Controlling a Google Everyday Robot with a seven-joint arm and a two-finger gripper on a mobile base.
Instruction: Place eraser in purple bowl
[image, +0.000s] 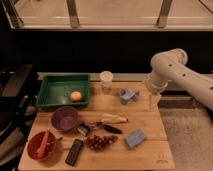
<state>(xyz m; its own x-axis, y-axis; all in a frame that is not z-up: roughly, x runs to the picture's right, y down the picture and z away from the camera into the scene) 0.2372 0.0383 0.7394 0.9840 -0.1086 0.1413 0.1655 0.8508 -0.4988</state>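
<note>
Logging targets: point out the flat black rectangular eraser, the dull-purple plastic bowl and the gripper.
eraser (75, 151): camera view, top face.
purple bowl (64, 119): camera view, bare inside.
gripper (153, 102): camera view, its tip, near the table's (150, 150) right edge.

Single cam, high, on the near side of the counter (145, 119), tilted down and looking across it. Mid-range, whole top in frame. Arm (185, 75) at frame right; gripper (153, 103) hangs at counter's far-right edge.

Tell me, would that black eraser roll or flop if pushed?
Probably neither: the eraser looks flat and blocky, so it should slide, not roll, and seems stiff. The claw hangs at the right side of the table.
</note>
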